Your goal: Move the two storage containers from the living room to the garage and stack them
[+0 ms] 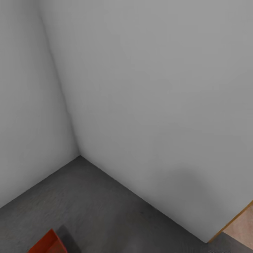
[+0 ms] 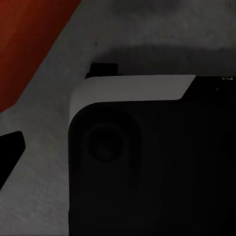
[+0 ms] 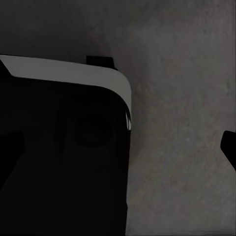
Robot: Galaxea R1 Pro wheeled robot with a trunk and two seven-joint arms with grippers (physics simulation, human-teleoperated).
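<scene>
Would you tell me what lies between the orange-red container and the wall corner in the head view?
Only bare dark grey floor lies between the container and the wall corner, per the head view.

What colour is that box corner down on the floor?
Orange-red storage container, clearest in the head view.

I'm seeing a rough, matt, speckled concrete-like floor (image 1: 88,196), smooth matt painted walls (image 1: 151,105), a smooth orange-red plastic container (image 1: 47,244), and a wooden-looking trim (image 1: 230,221) edging at the near right.
</scene>
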